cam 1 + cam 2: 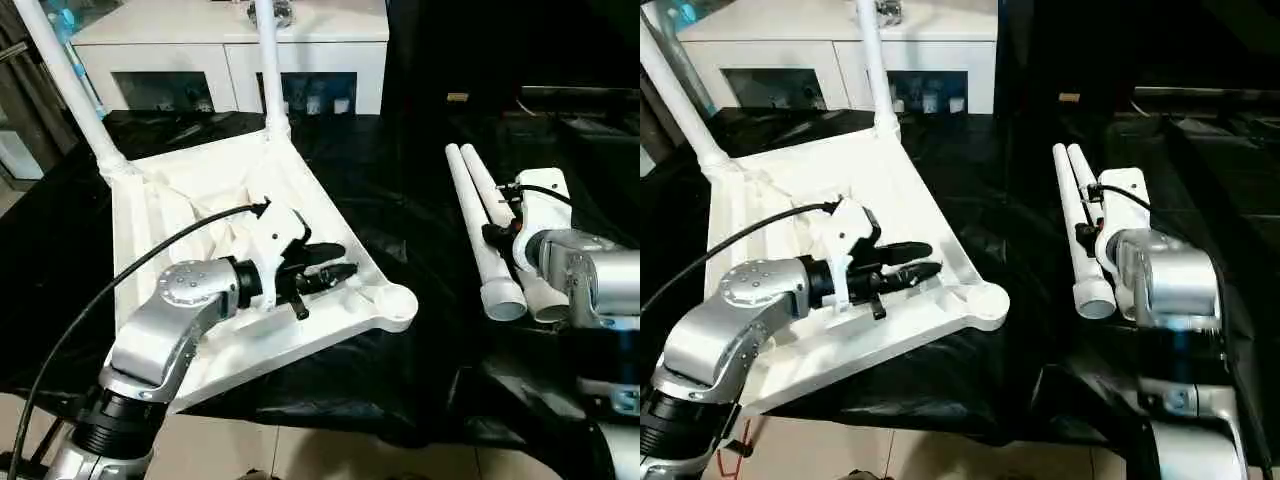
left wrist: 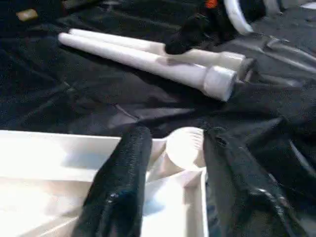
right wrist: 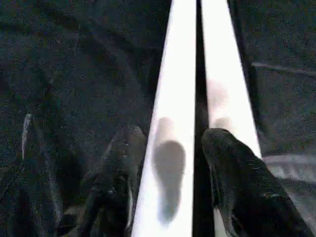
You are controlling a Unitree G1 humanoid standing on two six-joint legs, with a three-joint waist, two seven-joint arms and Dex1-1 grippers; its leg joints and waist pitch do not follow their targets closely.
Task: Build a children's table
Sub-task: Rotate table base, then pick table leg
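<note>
The white tabletop [image 1: 300,345] lies upside down on the black cloth, ribbed side up. Two white legs [image 1: 70,75] [image 1: 268,60] stand upright in its far corner sockets. My left gripper [image 1: 340,260] hovers open over the tabletop's near right part, its fingers pointing at the empty round corner socket [image 2: 185,145]. Two loose legs [image 1: 480,215] lie side by side on the cloth to the right. My right gripper [image 3: 173,136] is open just above them, its fingers either side of one leg [image 3: 173,89], and it holds nothing.
A white cabinet [image 1: 230,40] with glass-fronted compartments stands behind the work surface. The black cloth [image 1: 400,180] covers the whole surface, with an empty strip of cloth between tabletop and loose legs. The surface's near edge drops to a light floor [image 1: 300,450].
</note>
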